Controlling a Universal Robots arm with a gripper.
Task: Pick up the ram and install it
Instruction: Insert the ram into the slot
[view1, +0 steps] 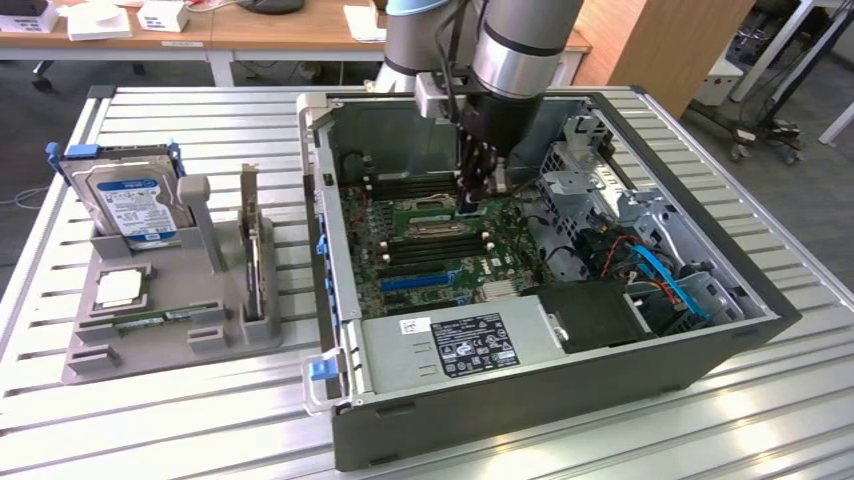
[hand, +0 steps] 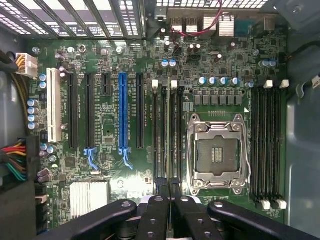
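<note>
Ram (view1: 167, 318), if I read that green strip right, is held in my gripper (view1: 470, 205), whose fingers (hand: 157, 215) are pinched together over the motherboard (hand: 110, 130).

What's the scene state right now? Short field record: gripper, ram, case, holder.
gripper: inside the open PC case, low over the motherboard, at the DIMM slots beside the empty CPU socket
ram: thin green stick held between the gripper's fingers
holder extras: hard drive and expansion card, both upright
surface: slatted metal table
</note>
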